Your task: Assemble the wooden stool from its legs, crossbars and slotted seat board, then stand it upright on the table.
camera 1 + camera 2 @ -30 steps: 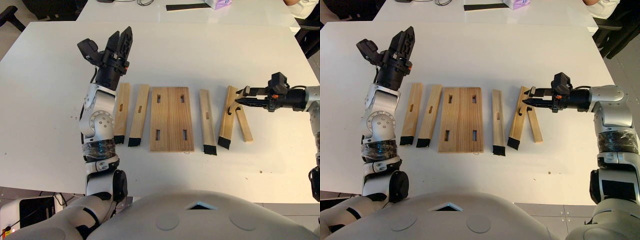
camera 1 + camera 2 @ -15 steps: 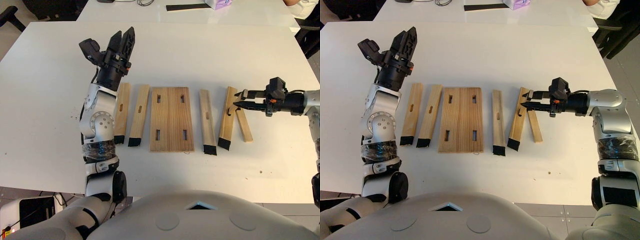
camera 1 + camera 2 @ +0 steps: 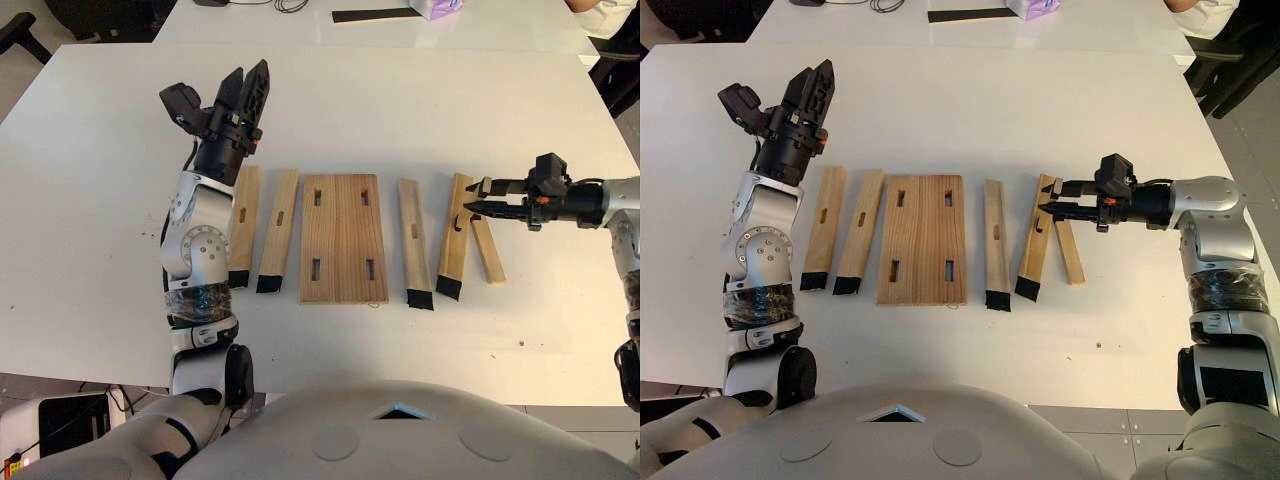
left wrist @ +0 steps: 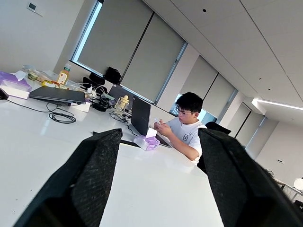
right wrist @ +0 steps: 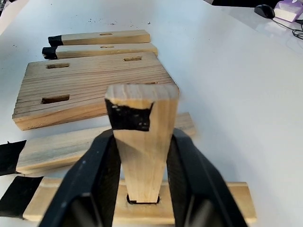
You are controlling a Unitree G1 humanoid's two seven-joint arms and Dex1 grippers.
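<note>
A white table (image 3: 400, 110) is seen with the stool parts laid out in a row. The pale slotted seat board (image 3: 343, 238) is placed flat at the centre, with four dark slots cut through it. Two black-tipped legs (image 3: 279, 228) are laid to its left and two (image 3: 414, 240) to its right. The far-right leg (image 5: 203, 205) is entered at its slot by a crossbar (image 5: 142, 161), dark-notched at its end, which is clamped upright by the right gripper (image 3: 475, 196). A second crossbar (image 3: 489, 252) is laid just beside that leg. The left gripper (image 3: 250, 70) is held raised, its fingers spread around nothing.
</note>
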